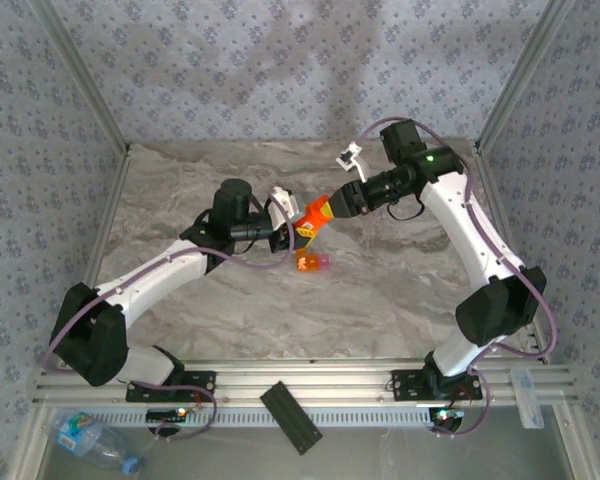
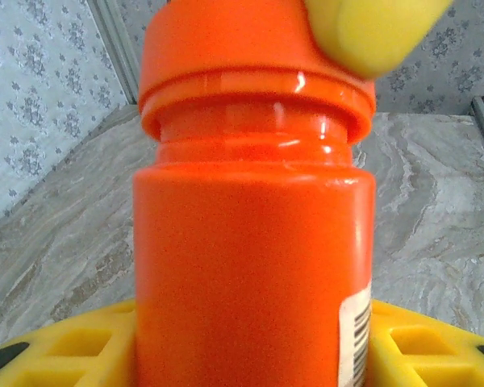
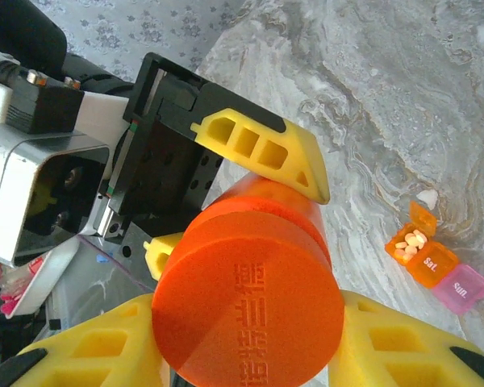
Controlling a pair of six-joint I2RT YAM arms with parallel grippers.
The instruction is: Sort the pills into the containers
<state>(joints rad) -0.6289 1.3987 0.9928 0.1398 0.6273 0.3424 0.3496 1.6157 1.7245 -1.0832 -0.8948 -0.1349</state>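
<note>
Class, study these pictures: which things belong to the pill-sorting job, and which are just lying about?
Part of the job:
- pill bottle
- pill box
- pills

Lying about:
- black bar
- water bottle

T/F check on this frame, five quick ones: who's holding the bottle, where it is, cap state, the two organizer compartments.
1. The left gripper holds the pill bottle by its body and the right gripper clamps its cap. True.
2. The pill bottle stands on the table. False: it is held up off the table between the two arms.
3. The cap is off the bottle. False: it sits on the neck.
4. The orange compartment next to Sat. lies open with pills inside. True.
5. The pink Sun. compartment is open too. False: its lid is down.
</note>
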